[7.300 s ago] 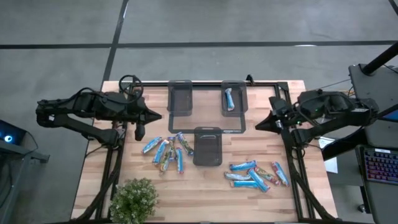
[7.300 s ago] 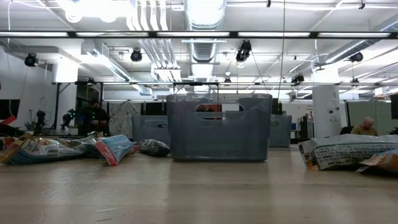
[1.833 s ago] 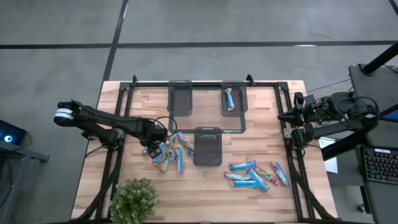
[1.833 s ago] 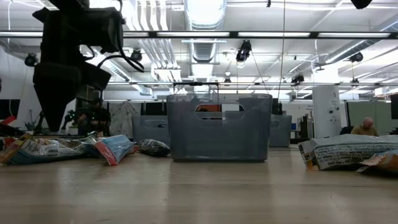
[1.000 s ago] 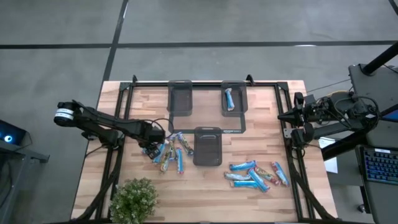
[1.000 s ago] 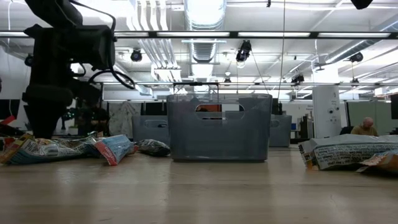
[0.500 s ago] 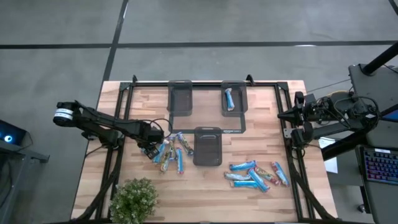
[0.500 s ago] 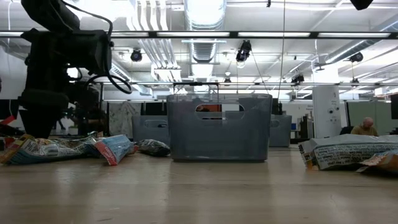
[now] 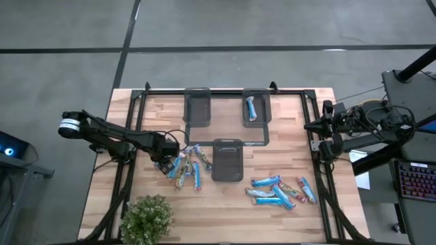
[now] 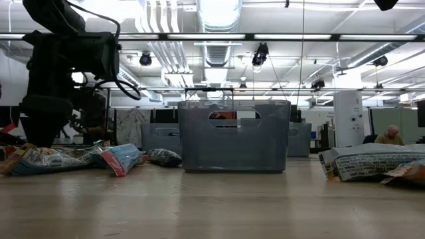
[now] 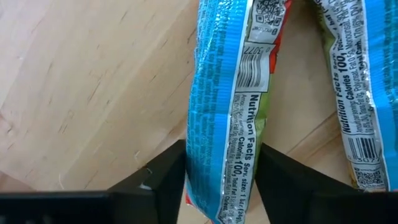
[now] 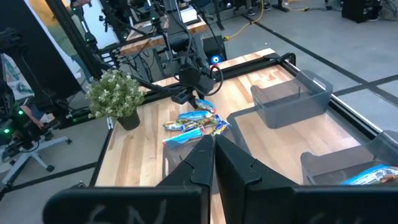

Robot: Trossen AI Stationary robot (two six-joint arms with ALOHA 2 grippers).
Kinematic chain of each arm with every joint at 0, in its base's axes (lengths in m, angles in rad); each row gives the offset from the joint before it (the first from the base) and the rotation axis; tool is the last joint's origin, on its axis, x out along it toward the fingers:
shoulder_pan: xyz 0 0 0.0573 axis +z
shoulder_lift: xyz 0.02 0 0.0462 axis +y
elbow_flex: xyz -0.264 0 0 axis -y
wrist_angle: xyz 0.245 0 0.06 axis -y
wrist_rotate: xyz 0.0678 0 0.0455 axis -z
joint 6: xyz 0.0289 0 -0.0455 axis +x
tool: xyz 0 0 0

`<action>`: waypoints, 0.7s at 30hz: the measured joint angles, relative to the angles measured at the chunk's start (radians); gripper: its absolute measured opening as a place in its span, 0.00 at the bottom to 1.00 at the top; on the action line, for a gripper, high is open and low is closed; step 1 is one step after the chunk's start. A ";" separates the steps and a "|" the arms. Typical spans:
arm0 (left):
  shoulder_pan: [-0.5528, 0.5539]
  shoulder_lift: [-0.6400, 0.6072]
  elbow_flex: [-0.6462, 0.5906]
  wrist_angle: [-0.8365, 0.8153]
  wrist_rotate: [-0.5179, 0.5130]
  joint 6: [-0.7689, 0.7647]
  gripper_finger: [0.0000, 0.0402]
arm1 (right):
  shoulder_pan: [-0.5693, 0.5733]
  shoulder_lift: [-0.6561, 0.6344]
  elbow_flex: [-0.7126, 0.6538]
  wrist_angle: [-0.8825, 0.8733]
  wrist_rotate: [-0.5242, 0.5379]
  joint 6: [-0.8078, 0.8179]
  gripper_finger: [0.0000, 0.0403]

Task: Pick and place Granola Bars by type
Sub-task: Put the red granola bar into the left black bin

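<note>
High view: one granola bar [image 9: 251, 108] lies in a tray [image 9: 257, 94]; left gripper [image 11: 221, 180] straddles a bar [image 11: 227, 112].

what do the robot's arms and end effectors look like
Both arms are dark, jointed and slim. The left arm has a pale ring at its outer joint and a looping black cable. Its end effector has two black, angular fingers. The right end effector has matching black fingers.

An open-plan industrial lab is indicated: exposed ceiling ducts [image 10: 219, 26], concrete floor [image 9: 272, 27], partitioned desks [image 10: 302, 136], cabling and stands [image 12: 168, 37] are seen beyond the table [image 9: 293, 218].
</note>
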 joint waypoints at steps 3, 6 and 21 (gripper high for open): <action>0.001 0.000 0.000 -0.002 0.002 0.001 0.33 | 0.000 0.000 0.000 0.000 0.000 0.000 0.02; 0.001 0.000 -0.001 -0.003 0.003 0.001 0.28 | 0.000 0.000 0.000 0.000 0.000 0.000 0.02; 0.002 0.001 0.002 -0.003 0.009 0.000 0.13 | 0.000 0.000 0.000 0.000 0.000 -0.004 0.02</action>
